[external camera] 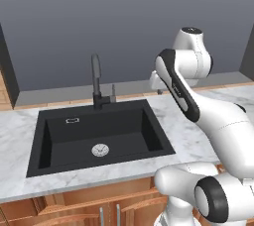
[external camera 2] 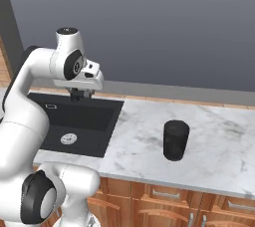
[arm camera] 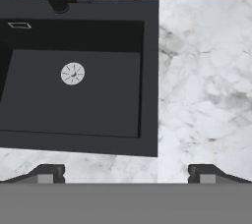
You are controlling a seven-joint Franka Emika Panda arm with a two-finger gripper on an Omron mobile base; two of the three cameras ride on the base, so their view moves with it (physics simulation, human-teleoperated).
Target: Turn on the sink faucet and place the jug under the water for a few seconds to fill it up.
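Looking down through the hand view, you have the pincer (arm camera: 126,171) spread wide with nothing between its tips, one tip over the near strip of worktop (arm camera: 206,70) in front of the sink (arm camera: 147,70) and the other over bare marble to the right of the basin. From the right base view you see it hanging above the far right part of the sink, well clear of everything.

Your sink is a black rectangle set into the marble worktop, its long axis running left to right, with the round silver drain (external camera: 99,149) near the middle of its floor and the small overflow slot (external camera: 72,120) on the far wall toward the left.

Your faucet (external camera: 96,79) stands upright on the far rim, roughly centred, its gooseneck rising tall and curving over at the top; the small grey lever (external camera: 113,92) sits just to the right of its base.

Your jug (external camera 2: 176,140) stands upright on the worktop, well to the right of the sink and well apart from the pincer, long axis vertical. You cannot tell which way its handle points from here.
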